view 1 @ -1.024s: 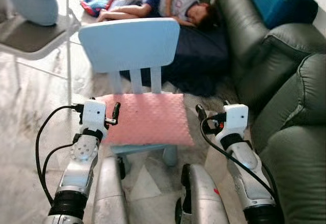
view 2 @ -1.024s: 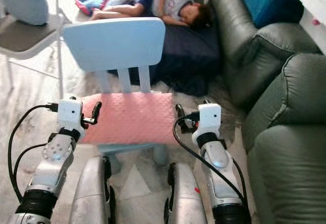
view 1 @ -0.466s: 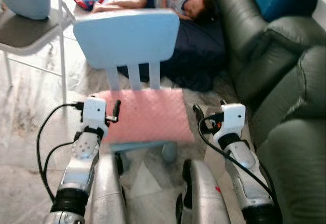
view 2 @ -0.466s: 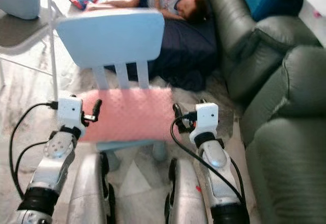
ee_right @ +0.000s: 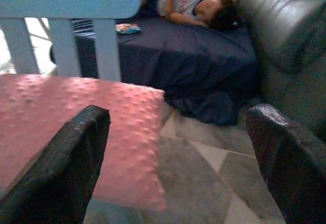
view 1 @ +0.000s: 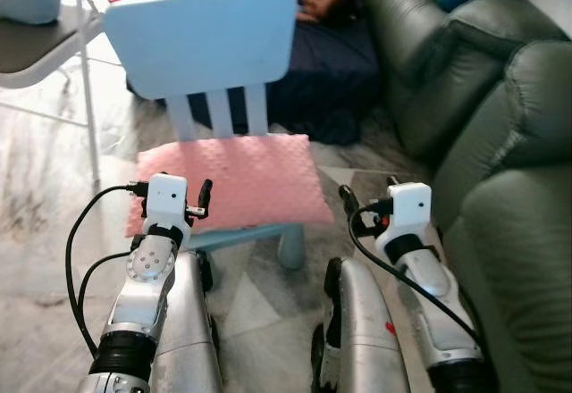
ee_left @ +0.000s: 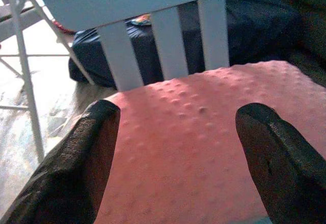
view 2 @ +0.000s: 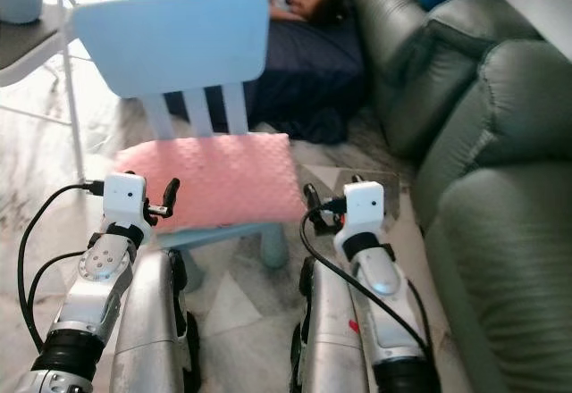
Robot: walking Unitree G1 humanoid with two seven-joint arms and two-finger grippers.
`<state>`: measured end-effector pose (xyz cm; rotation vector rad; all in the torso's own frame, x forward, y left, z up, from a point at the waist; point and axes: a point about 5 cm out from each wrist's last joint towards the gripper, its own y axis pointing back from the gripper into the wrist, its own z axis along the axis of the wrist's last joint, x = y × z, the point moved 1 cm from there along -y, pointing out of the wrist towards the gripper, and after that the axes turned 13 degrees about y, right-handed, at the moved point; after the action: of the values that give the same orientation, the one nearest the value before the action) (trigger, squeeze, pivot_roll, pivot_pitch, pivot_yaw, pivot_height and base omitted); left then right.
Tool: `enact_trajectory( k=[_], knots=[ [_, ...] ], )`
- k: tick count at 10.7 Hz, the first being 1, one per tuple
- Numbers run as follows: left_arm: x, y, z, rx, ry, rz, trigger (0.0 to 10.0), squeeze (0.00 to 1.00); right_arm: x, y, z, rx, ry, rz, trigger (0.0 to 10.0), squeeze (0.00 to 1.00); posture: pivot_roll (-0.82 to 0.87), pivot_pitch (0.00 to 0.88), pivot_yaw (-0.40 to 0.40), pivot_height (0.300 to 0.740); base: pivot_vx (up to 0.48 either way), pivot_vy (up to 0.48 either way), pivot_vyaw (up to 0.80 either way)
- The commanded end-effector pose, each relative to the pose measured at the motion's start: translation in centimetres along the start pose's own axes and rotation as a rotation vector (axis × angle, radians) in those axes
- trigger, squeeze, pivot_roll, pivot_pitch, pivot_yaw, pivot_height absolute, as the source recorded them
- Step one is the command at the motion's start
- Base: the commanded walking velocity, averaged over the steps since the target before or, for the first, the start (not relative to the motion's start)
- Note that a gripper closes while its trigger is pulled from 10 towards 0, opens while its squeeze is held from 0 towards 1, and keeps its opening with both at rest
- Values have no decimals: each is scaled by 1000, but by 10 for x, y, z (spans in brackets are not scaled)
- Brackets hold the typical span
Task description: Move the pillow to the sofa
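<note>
Marble floor [view 1: 45, 232], with a dark green sofa [view 1: 500, 143] walling your right and a person [ee_right: 196, 5] asleep on a navy mat [ee_right: 193, 56] beyond. The pink pillow [view 1: 228, 183] lies flat on a pale blue chair [view 1: 201, 45] (its corners overhang the seat). Your left gripper [ee_left: 178, 147] and right gripper [ee_right: 178, 152], both spread wide, flank the pillow's near edge, touching nothing.

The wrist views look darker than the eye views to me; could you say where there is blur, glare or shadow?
Left wrist view: dim, pillow in shade, near fingers soft. Right wrist view: dim and bluish, fingers blurred, the person reasonably clear. Eye views: brighter, floor washed out by glare beside the chair, slight softness throughout.
</note>
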<state>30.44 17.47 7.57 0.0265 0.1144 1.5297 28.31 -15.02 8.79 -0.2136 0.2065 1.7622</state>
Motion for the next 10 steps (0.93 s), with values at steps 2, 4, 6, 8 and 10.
enact_trajectory(
  k=[2, 4, 6, 8, 10],
  knots=[
    [-1, -1, -1, 12, -5, 2, 10000, 0, 1, -2, 2, -10, 0, 3, 10000, 0, -94, 165, -45, 499, 0, 0, 756],
    [-1, -1, -2, 15, -8, 4, 10000, 0, 2, -1, 1, -9, -3, 7, 10000, 0, -93, 165, -45, 499, 0, 0, 728],
    [0, -1, -2, 20, -11, 8, 10000, 0, 3, -1, 1, -9, -7, 7, 10000, 0, -94, 168, -44, 499, 0, 0, 353],
    [1, -1, -3, 25, -17, 11, 10000, 0, 4, -1, 2, -16, -4, 14, 10000, 0, -96, 169, -44, 499, 0, 0, 0],
    [0, -2, -3, 25, -16, 7, 10000, 0, 4, -1, 1, -10, -7, 8, 10000, 0, -96, 170, -44, 499, 0, 0, 0]
  ],
)
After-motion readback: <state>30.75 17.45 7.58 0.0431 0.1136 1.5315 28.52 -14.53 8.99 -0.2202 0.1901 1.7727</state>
